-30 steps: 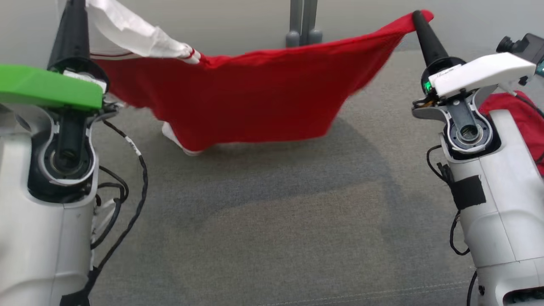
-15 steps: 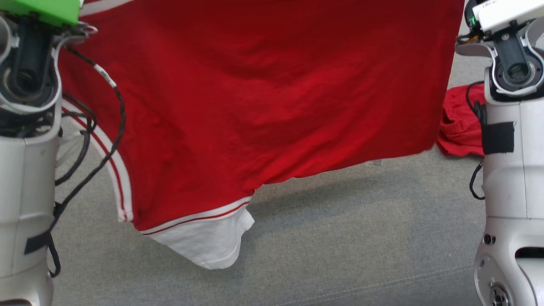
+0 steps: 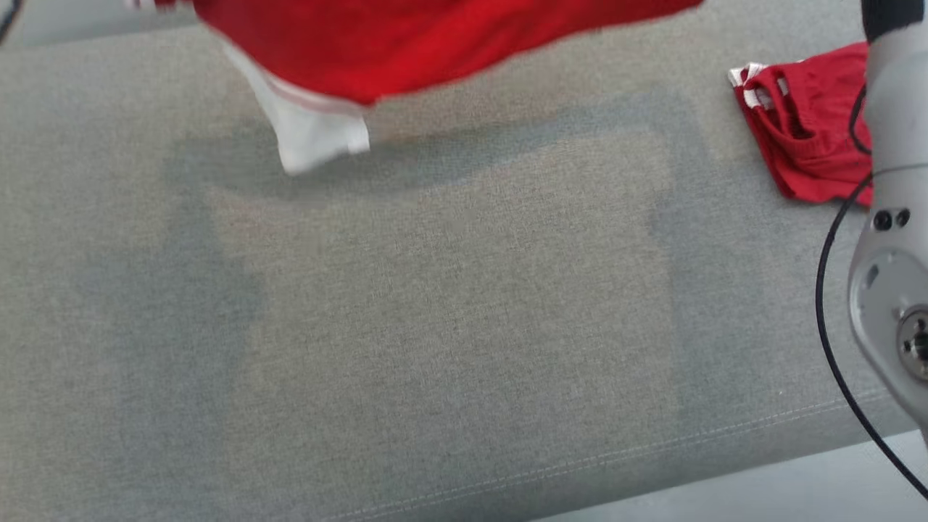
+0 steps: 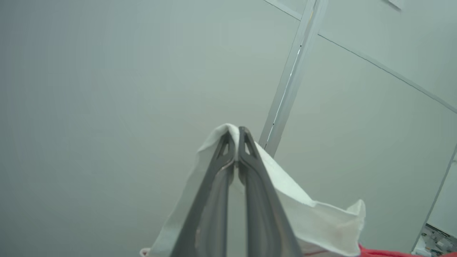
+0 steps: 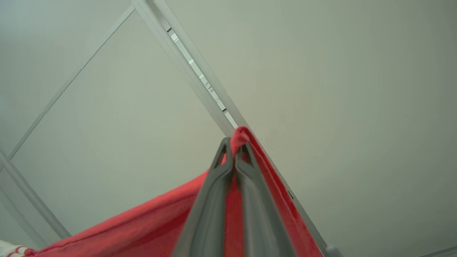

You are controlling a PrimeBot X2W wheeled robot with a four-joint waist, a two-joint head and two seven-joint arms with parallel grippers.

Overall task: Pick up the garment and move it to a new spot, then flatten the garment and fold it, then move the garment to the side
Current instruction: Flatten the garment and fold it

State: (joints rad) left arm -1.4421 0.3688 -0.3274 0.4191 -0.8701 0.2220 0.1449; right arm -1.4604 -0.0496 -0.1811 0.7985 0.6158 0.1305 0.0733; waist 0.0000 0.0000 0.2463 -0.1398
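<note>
A red garment [image 3: 391, 36] with white striped trim hangs in the air over the far part of the grey cushioned surface [image 3: 435, 326]; its white sleeve [image 3: 312, 134] dangles lowest, just above the fabric. In the left wrist view my left gripper [image 4: 235, 134] is shut on a white part of the garment [image 4: 314, 214], pointing up at a pale wall. In the right wrist view my right gripper [image 5: 234, 144] is shut on a red edge of the garment [image 5: 142, 225]. My pale right forearm [image 3: 895, 217] stands at the right edge of the head view.
A second red garment [image 3: 805, 130], crumpled with white striped trim, lies at the far right of the surface beside my right forearm. The surface's front seam [image 3: 652, 449] runs near the bottom. A black cable [image 3: 834, 348] hangs from the right arm.
Both arms have risen with the garment, lifting it from draped low to hanging near the top of the head view. The head camera has tilted down, so the grippers have left that picture.
</note>
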